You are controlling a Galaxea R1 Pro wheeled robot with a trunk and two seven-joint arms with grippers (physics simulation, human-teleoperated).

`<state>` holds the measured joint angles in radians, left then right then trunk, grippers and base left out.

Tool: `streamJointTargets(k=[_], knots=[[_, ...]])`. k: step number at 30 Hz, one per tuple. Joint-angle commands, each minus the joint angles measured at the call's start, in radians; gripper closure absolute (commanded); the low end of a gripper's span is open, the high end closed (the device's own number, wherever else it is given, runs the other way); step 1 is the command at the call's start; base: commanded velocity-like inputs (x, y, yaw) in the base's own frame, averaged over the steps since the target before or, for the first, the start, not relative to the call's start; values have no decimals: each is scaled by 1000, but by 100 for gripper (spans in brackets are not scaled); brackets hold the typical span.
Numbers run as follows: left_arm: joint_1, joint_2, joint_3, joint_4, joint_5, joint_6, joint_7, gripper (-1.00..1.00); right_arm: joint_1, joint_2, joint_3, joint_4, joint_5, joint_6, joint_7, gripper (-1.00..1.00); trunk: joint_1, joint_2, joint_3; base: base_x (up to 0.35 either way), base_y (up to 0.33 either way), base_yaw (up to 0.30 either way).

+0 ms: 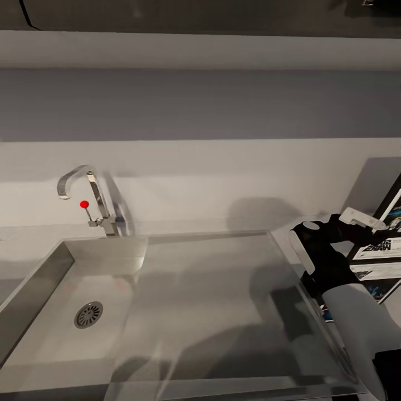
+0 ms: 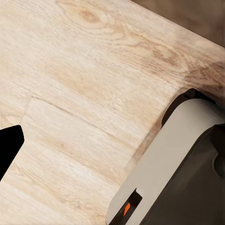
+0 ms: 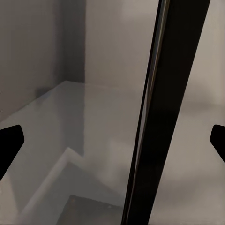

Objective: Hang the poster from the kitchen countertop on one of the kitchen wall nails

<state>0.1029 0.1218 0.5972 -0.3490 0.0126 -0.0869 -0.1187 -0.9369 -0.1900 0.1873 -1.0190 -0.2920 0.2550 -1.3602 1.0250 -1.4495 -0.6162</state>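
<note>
The poster (image 1: 384, 259) leans upright against the wall at the far right of the light-grey countertop (image 1: 211, 172), cut off by the picture's edge; its black frame, white border and dark blue artwork show. My right gripper (image 1: 367, 234) reaches over the sink's right side to the poster's near edge. In the right wrist view its fingertips (image 3: 9, 143) stand wide apart, open, and the poster's black frame edge (image 3: 164, 117) runs between them without being clamped. My left gripper hangs low over the wooden floor, one dark fingertip (image 2: 9, 147) at the frame's edge, open.
A steel sink (image 1: 33, 289) with a round drain (image 1: 88, 314) lies in front of me, its right half a flat draining area (image 1: 223, 289). A tap (image 1: 92, 192) with a red-knobbed lever stands behind it. Plain grey wall (image 1: 195, 100) rises behind the counter. My base (image 2: 173, 164) shows above the floor (image 2: 79, 70).
</note>
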Motion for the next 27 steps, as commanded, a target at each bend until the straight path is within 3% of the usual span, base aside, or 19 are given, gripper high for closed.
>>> streamJointTargets(k=[1,20,21,27], knots=[[0,-1,7,-1,1,0,-9,-100,-1,-1,4,-1,-7,10,-7,-100,0,0,-1,0,0,0],[0,-1,7,-1,1,0,-8,-100,1,6,4,-1,-7,10,-8,-100,0,0,-1,0,0,0],[0,-1,7,-1,1,0,-8,-100,1,6,4,-1,-7,10,-8,100,0,0,-1,0,0,0],[0,-1,7,-1,1,0,-8,-100,1,6,4,-1,-7,11,-8,100,0,0,-1,0,0,0]])
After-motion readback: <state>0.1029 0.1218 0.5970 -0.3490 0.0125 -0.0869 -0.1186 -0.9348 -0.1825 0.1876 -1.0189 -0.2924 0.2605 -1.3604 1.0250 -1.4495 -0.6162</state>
